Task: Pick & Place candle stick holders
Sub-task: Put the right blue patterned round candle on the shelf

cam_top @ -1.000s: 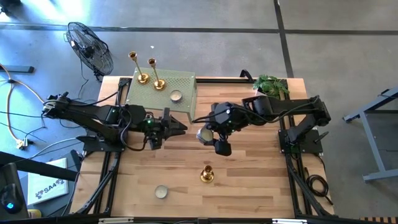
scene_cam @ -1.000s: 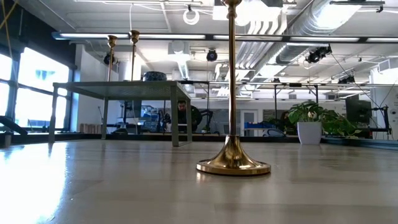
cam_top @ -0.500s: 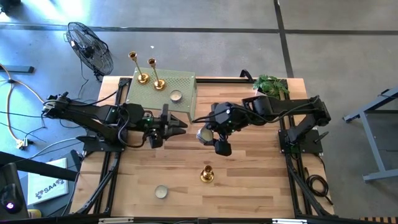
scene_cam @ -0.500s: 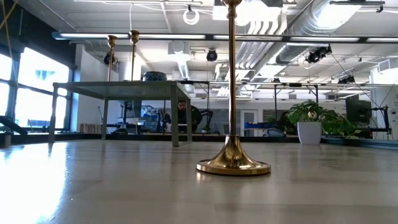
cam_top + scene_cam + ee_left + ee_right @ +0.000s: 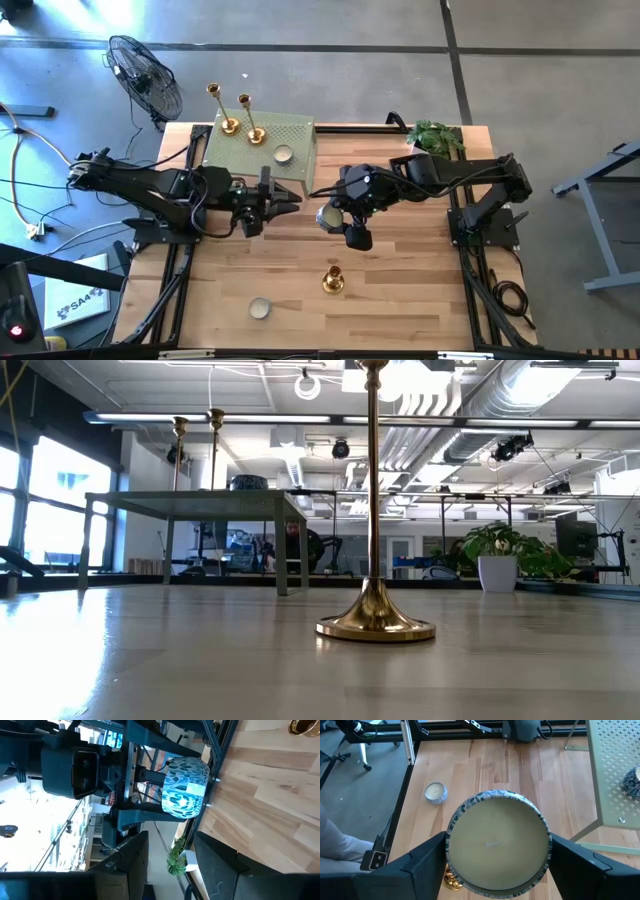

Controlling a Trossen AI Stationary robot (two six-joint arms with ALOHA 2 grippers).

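left arm (image 5: 150, 185): black, cabled, green light | right arm (image 5: 450, 175): black, jointed

Left gripper (image 5: 285, 197): has barely moved, staying just in front of the green stand (image 5: 262, 140).

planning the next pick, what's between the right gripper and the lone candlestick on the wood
Only bare table, in the high view. The right gripper, shut on a blue-patterned candle, hangs above it; the candlestick stands nearer the front edge.
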